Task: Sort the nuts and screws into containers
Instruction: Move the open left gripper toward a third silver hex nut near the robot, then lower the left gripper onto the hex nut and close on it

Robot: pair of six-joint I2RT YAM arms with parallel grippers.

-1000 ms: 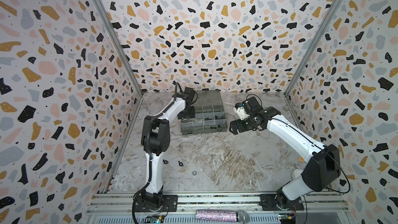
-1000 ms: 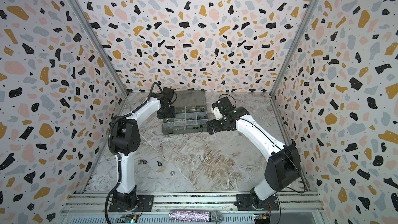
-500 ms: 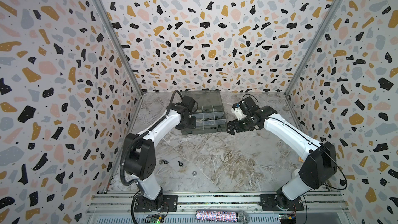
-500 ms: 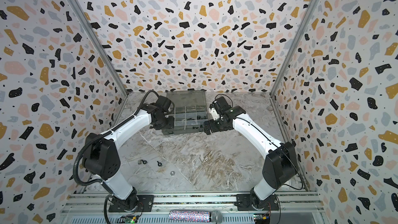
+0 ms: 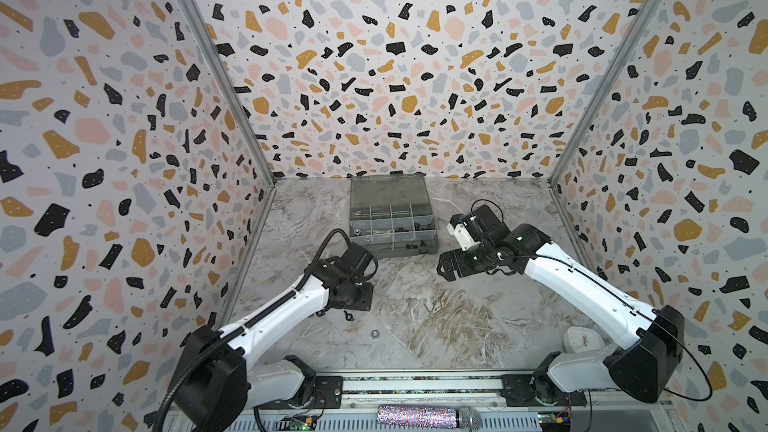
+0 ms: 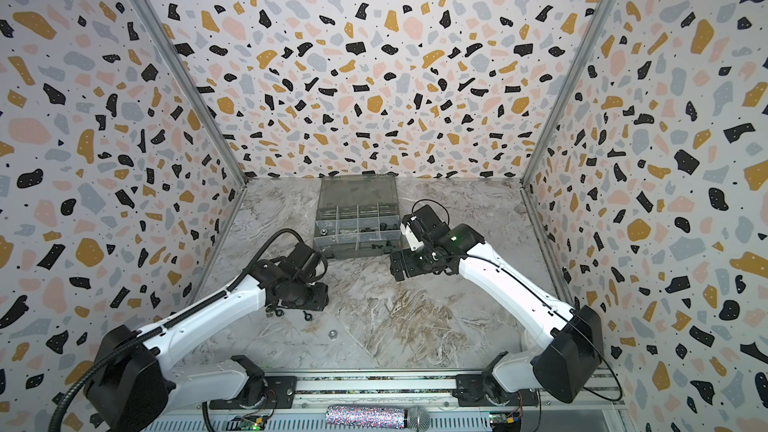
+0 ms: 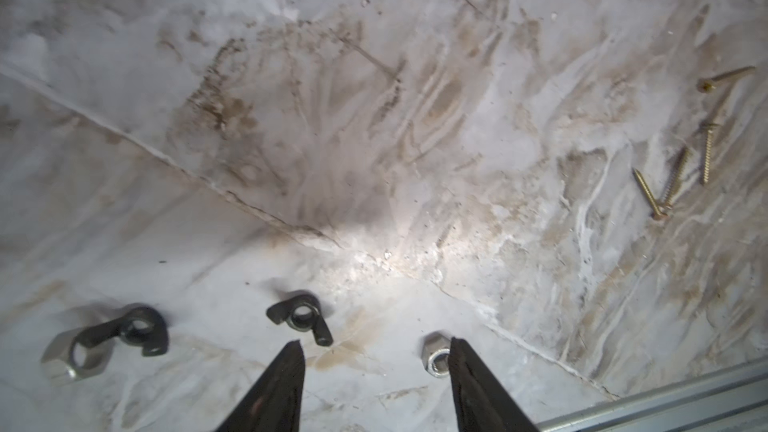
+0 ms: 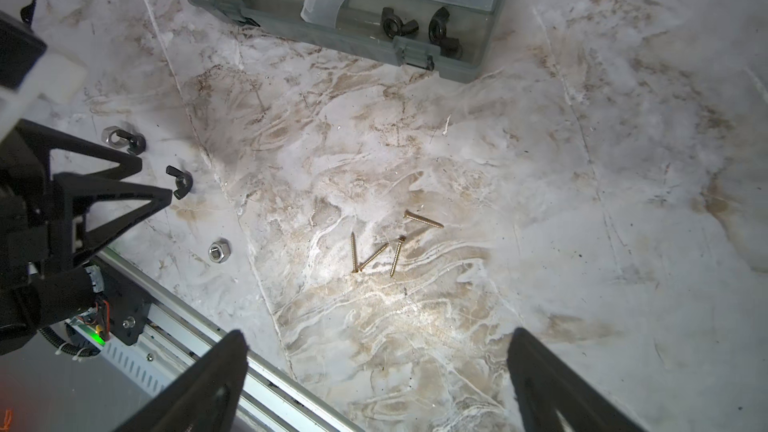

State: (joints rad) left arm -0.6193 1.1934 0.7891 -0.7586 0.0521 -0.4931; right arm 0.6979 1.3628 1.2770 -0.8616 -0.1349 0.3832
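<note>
In both top views, the smoky organizer box is sitting open at the middle of the bench's far edge, its lid lying flat behind it. The left gripper is pointing down over the bench's left half, above loose nuts. The right gripper is hovering just beside the box's near right corner.

In the left wrist view, the left gripper's jaws are standing apart, gripping nothing. A silver hex nut is lying just inside one fingertip, and a black wing nut just beyond the other. Four brass screws are lying well apart from them.

In the right wrist view, the right gripper is gaping wide and empty above the screws, while black wing nuts are resting in the box's near corner compartment.
</note>
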